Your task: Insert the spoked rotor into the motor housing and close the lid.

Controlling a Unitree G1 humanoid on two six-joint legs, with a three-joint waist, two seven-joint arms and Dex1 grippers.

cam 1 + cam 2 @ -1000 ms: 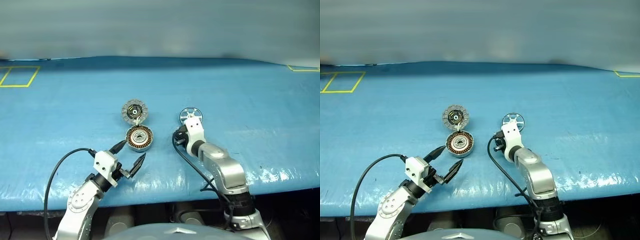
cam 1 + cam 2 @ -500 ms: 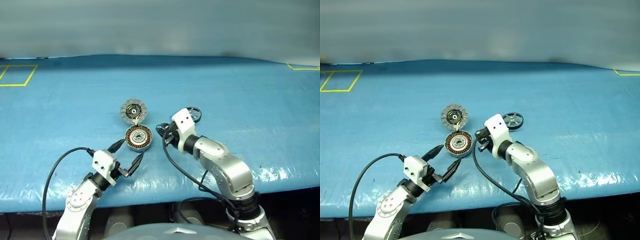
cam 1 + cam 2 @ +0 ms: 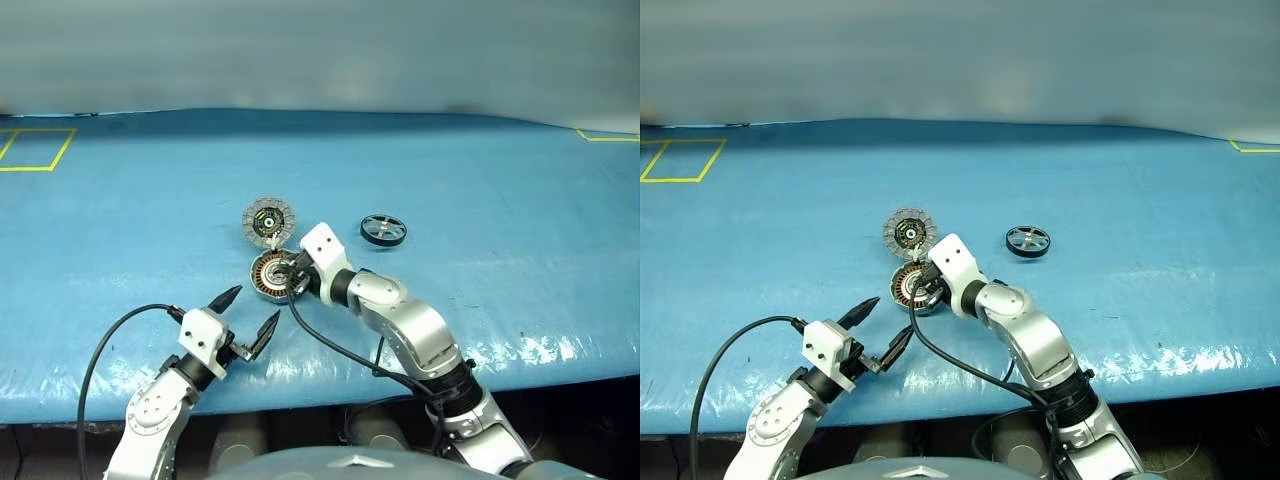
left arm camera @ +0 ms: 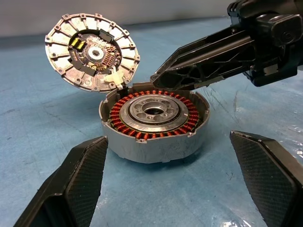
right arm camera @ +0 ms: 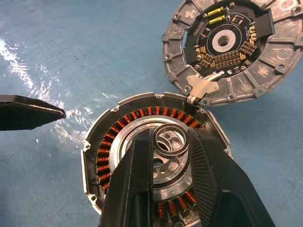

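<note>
The right gripper [image 5: 171,156] hangs over the motor housing [image 4: 154,123], its jaws narrowly parted around a small silver ring [image 5: 170,139] above the central bearing. The lid [image 4: 92,52] stands hinged open just beyond. The left gripper [image 3: 248,316], jaws wide and empty, faces the housing. The spoked rotor [image 3: 383,230] lies on the tabletop [image 3: 500,200], well apart.

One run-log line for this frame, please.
right gripper: shut on small silver ring, over motor housing | left gripper: open, short of housing | lid: open | spoked rotor: on table, apart
</note>
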